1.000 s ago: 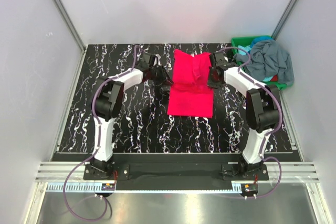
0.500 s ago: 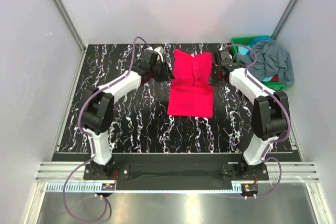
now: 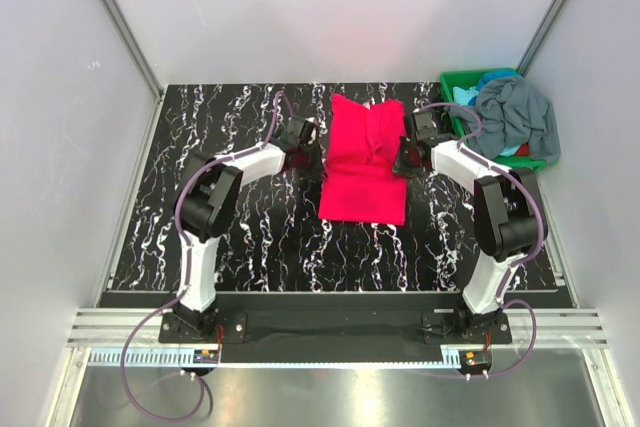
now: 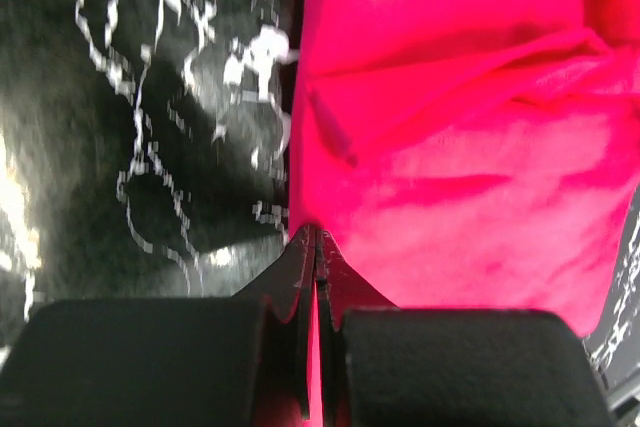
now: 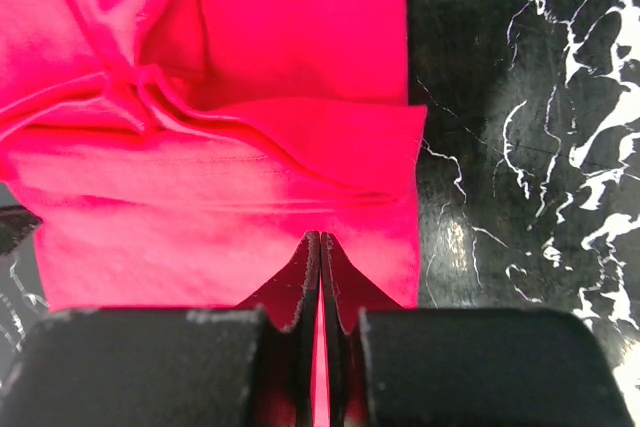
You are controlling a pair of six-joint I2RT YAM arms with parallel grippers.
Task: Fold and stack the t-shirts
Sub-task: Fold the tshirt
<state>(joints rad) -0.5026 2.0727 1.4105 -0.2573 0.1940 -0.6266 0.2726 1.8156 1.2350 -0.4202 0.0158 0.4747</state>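
The magenta t-shirt (image 3: 364, 159) lies partly folded in the middle of the black marbled table, its upper part lying in creased layers over the flat lower part. My left gripper (image 3: 307, 154) sits low at the shirt's left edge. Its jaws are closed, and pink cloth (image 4: 470, 197) shows in the slit between them. My right gripper (image 3: 403, 159) sits low at the shirt's right edge. Its jaws are also closed, with pink cloth (image 5: 230, 197) showing between them. The slate grey-blue t-shirt (image 3: 518, 115) is heaped on the green bin. The teal-blue t-shirt (image 3: 464, 95) peeks out beneath it.
The green plastic bin (image 3: 460, 78) stands at the back right corner, close behind my right arm. White walls enclose the table on three sides. Bare marbled tabletop (image 3: 230, 217) lies left and in front of the shirt.
Both grippers were lifted and further back half a second ago. They have come back down and nearer, to the shirt's side edges. The shirt's outline has barely changed.
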